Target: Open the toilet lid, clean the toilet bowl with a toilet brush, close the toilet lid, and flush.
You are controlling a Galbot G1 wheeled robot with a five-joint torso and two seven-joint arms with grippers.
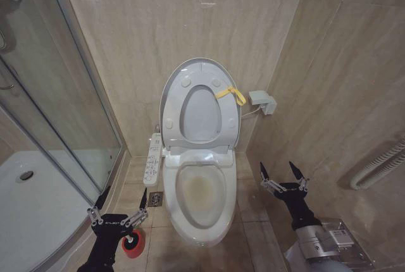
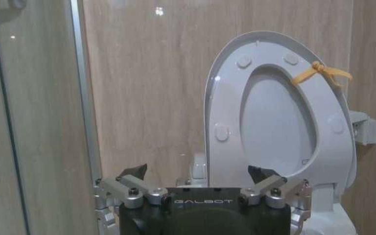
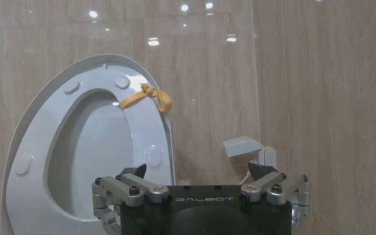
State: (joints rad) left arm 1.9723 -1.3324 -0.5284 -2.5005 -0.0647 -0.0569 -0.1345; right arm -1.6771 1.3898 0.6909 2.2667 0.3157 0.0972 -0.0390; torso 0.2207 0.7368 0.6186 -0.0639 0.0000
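Toilet lid (image 1: 174,95): you have it raised, upright against the tiled wall (image 1: 190,19), yellow strap (image 1: 231,93) on its right side. Toilet bowl (image 1: 201,191): uncovered, yellowish stain inside. Toilet brush (image 1: 133,244): red holder on the floor left of the bowl, just beside your left pincer (image 1: 119,212); its handle is hard to make out. Left pincer: fingers spread wide, holding nothing, low at the bowl's left. Right pincer (image 1: 283,174): wide apart, holding nothing, right of the bowl. Button panel (image 1: 152,158): at the seat's left.
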